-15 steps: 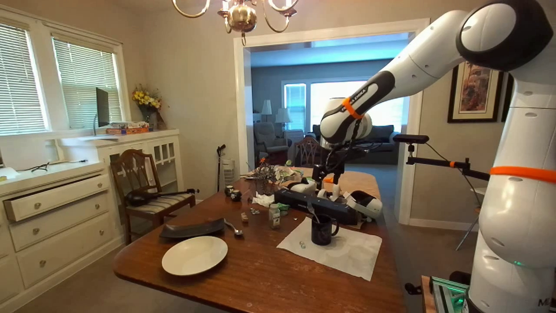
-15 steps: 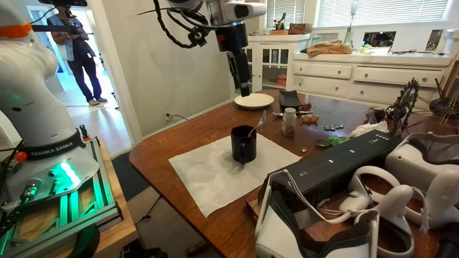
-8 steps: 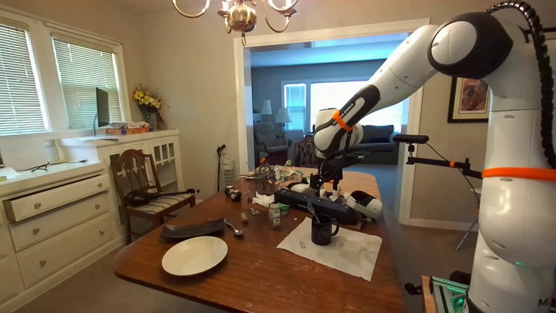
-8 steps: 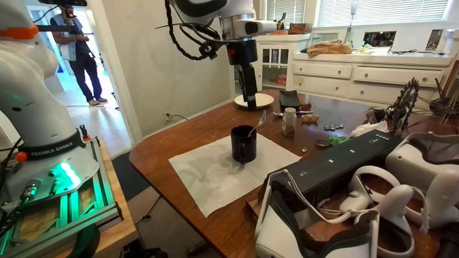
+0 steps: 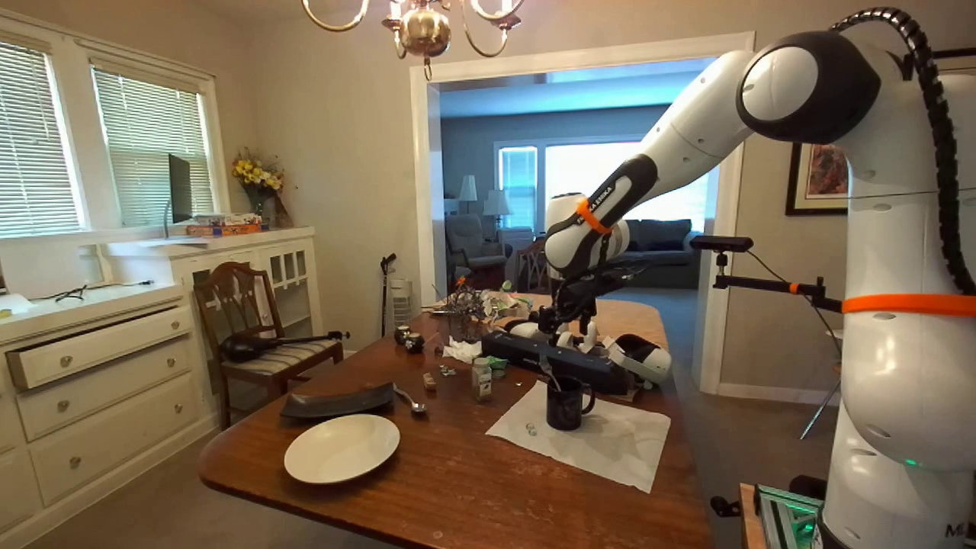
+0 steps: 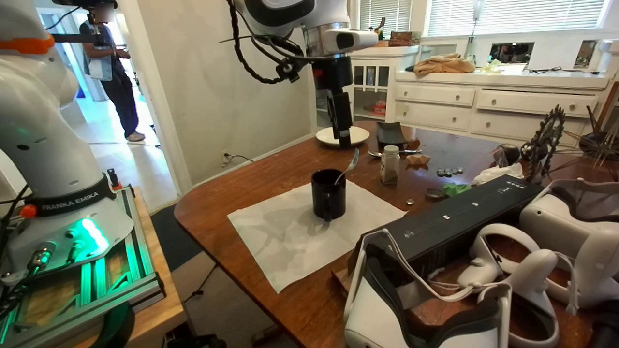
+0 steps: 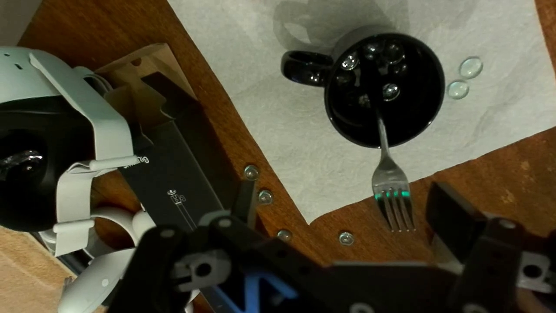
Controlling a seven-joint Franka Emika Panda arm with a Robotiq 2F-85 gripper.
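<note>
While the fork (image 7: 389,176) leans in its mug (image 6: 329,193), the gripper (image 7: 347,206) hangs wide above

As the wrist view shows from above, the fork stands tilted, its handle inside the black mug and its tines out past the rim. Its head shows between the gripper's fingers (image 7: 451,217), nearer the right-hand one in that view. The jaws stand well apart, with a gap on either side of the fork. Shiny glass beads (image 7: 391,91) lie inside the mug. Under the mug, white paper (image 6: 285,241) lies on the wooden table (image 5: 496,503), bearing two clear beads (image 7: 471,67) to the mug's right in the wrist view; four more beads (image 7: 346,238) lie just off its edge.

In an exterior view, a long black box (image 5: 598,371) lies on the far side of the mug, with a white headset (image 5: 644,358) by its right end, and a small jar (image 5: 481,380) stands to the mug's left. A white plate (image 5: 341,448) sits at the near left, and just beyond it lies a dark tray (image 5: 335,402) with a spoon (image 5: 415,406) at its right end.
</note>
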